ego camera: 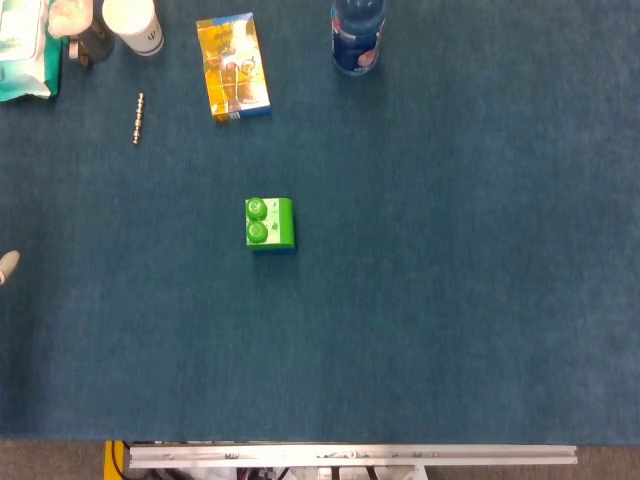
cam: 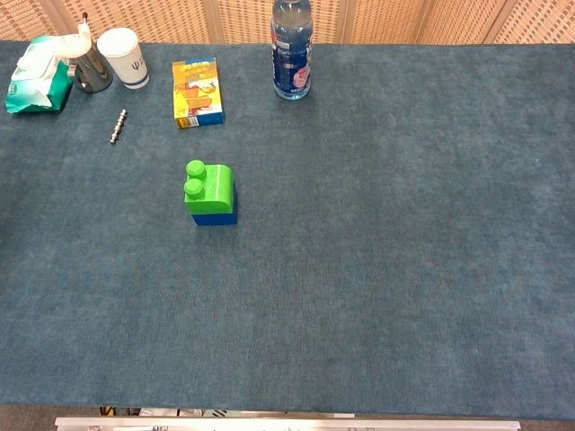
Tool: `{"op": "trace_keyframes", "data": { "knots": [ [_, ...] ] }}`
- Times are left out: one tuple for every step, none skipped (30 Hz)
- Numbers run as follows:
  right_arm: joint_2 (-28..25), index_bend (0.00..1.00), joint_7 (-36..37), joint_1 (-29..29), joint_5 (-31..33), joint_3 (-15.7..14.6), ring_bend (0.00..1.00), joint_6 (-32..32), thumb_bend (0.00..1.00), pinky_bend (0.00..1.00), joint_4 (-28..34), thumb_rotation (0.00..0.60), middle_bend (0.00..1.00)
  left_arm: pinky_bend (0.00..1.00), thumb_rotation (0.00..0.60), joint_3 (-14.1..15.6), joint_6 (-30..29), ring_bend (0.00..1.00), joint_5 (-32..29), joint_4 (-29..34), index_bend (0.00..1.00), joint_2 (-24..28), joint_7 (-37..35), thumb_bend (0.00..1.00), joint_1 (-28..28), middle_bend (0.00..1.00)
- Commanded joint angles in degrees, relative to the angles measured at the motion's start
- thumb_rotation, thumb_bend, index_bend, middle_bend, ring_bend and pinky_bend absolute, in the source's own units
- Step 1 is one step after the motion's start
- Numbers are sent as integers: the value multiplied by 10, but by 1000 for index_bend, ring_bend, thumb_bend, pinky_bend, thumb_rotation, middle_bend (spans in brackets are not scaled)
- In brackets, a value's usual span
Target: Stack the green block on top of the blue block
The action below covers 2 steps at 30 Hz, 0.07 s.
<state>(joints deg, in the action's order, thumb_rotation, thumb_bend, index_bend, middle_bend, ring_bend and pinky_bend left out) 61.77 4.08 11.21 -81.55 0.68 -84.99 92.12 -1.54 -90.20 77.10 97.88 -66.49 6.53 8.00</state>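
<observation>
The green block (cam: 209, 188) sits stacked on the blue block (cam: 216, 217) at the table's left-centre; in the head view the green block (ego camera: 270, 222) covers nearly all of the blue one. Nothing touches the stack. Of my left hand (ego camera: 6, 266) only a pale fingertip shows at the left edge of the head view, far from the blocks; how the hand stands is hidden. My right hand appears in neither view.
Along the far edge stand a water bottle (cam: 292, 49), an orange box (cam: 198, 92), a white cup (cam: 123, 57), a metal container (cam: 90, 70) and a wipes pack (cam: 38, 74). A small metal rod (cam: 117, 126) lies near them.
</observation>
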Motion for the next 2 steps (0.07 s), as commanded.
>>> {"op": "trace_keyframes", "data": {
  "knots": [
    [-2, 89, 0, -3, -3, 0, 174, 3, 267, 246, 3, 600, 345, 295, 600, 1, 2, 241, 5, 3, 296, 1, 4, 40, -3, 318],
    [-2, 89, 0, -4, -5, 1, 174, 5, 266, 246, 5, 600, 345, 295, 600, 1, 3, 241, 5, 4, 296, 1, 7, 39, -4, 319]
  ]
}}
